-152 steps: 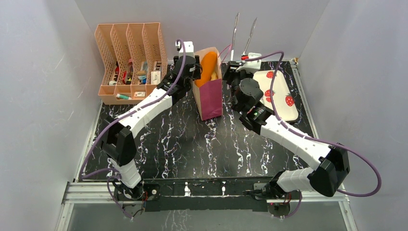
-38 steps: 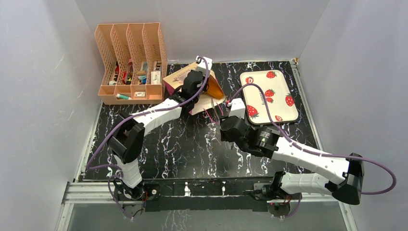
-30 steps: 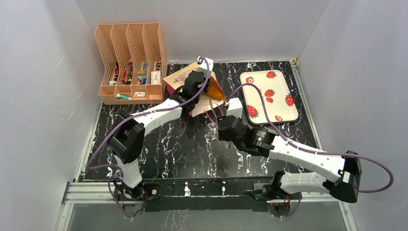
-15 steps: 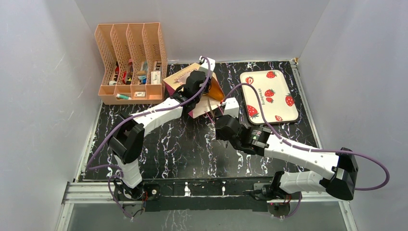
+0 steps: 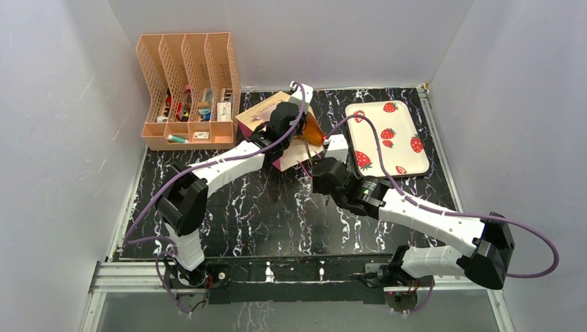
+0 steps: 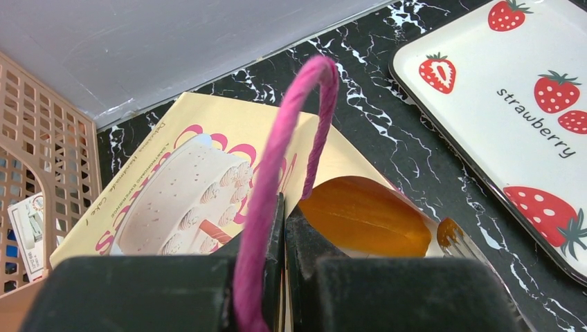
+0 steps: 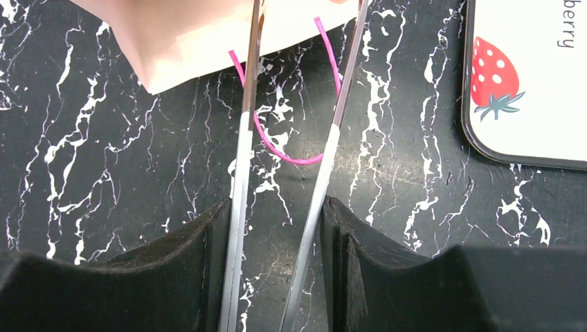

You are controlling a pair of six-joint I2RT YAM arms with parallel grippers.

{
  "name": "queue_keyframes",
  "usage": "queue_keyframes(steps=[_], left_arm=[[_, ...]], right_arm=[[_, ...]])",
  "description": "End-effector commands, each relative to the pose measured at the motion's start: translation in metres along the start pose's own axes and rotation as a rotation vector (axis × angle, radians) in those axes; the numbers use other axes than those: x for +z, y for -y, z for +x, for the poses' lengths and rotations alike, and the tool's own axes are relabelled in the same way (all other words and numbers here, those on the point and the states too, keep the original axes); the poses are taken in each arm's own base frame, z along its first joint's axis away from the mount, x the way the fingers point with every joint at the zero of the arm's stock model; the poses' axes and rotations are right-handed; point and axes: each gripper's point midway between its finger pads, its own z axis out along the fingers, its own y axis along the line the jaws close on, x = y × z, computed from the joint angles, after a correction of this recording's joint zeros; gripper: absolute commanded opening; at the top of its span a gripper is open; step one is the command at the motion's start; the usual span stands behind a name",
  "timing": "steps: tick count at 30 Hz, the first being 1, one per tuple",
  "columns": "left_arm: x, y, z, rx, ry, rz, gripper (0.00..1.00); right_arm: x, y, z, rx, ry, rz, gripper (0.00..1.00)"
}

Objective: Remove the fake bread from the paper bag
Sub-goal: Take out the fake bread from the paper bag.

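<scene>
Jaws of left gripper [image 6: 282,221]: pressed together on rim of paper bag [image 6: 173,187], which lies tipped over.
Jaws of right gripper [image 7: 275,207]: clamped on metal tongs [image 7: 240,159], whose tips are spread just before the bag mouth.
Fake bread [image 6: 363,216]: orange, inside bag mouth.
Step, as judged: approach. Next, the tongs must straddle and nip the bread.
Strawberry tray [image 6: 477,90]: beside bag mouth.
File rack [image 5: 187,90]: on the bag's left side, holding small oddments.

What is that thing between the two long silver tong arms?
A loop of pink string handle from the paper bag, lying on the black marble table. The right wrist view shows it between the arms of the tongs.
</scene>
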Motion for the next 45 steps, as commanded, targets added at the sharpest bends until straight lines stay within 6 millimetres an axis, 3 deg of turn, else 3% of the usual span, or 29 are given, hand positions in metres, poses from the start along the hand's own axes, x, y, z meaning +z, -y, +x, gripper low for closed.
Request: queue_keyframes(steps=[1, 24, 34, 40, 45], left_arm=[[-0.007, -0.002, -0.037, -0.039, 0.075, -0.006, 0.00], [-0.013, 0.002, -0.045, -0.034, 0.082, 0.004, 0.00], [-0.020, 0.004, -0.049, -0.034, 0.092, 0.019, 0.00], [-0.023, 0.003, -0.052, -0.024, 0.101, 0.022, 0.00], [-0.019, 0.003, -0.050, -0.008, 0.089, 0.011, 0.00]], right_arm=[[0.003, -0.004, -0.020, 0.042, 0.062, -0.019, 0.26], [0.021, 0.010, -0.005, 0.041, 0.024, -0.007, 0.26], [0.037, 0.017, -0.010, 0.036, 0.035, -0.014, 0.26], [0.046, 0.014, -0.016, 0.018, 0.048, -0.050, 0.20], [0.045, -0.002, -0.019, -0.007, 0.035, -0.130, 0.16]])
